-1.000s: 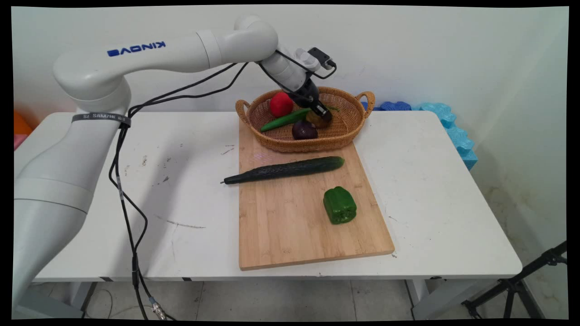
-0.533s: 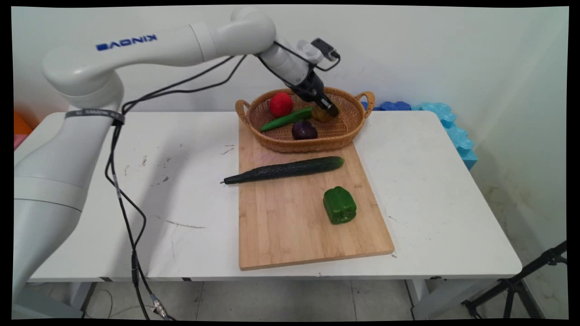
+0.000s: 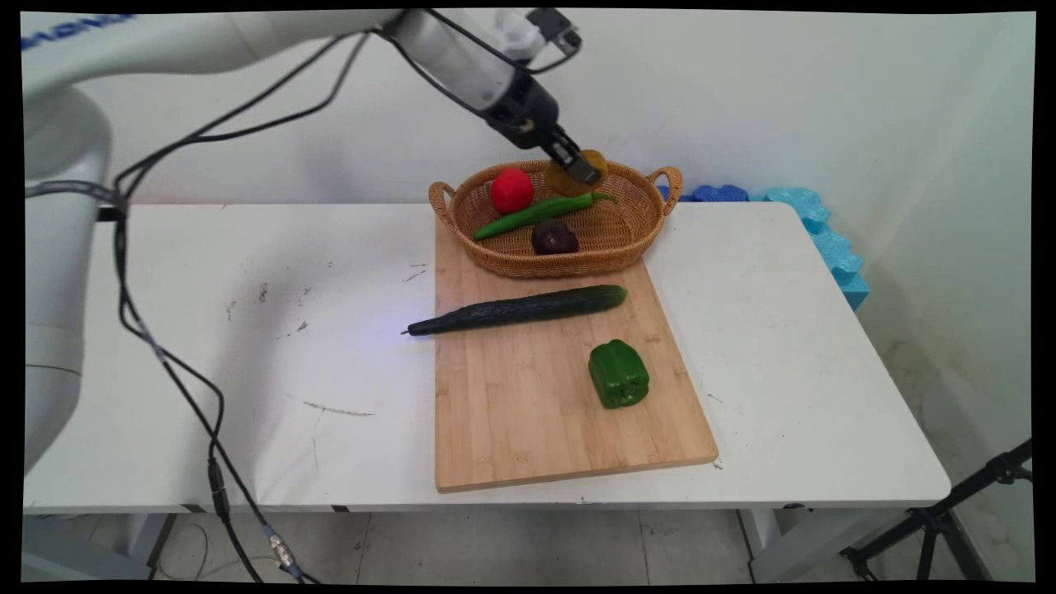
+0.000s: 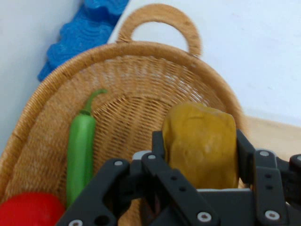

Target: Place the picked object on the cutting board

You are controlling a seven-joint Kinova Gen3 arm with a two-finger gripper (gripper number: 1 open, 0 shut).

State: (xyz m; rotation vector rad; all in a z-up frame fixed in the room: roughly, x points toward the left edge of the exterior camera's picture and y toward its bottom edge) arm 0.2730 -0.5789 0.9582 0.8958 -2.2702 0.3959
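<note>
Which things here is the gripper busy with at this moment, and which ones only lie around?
In use:
gripper, shut on the yellow-brown potato
wicker basket, below it

Lying about:
red tomato, green chili, dark purple onion, in the basket
cucumber, green bell pepper, on the cutting board

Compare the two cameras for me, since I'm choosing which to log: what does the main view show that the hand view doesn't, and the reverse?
Only the main view shows the cucumber, the green bell pepper and the dark purple item in the basket. Only the hand view shows close up how the jaws are shut on the yellow-brown item, one on each side. Both show the wicker basket, the long green pepper, the red item, the blue foam and the gripper.
</note>
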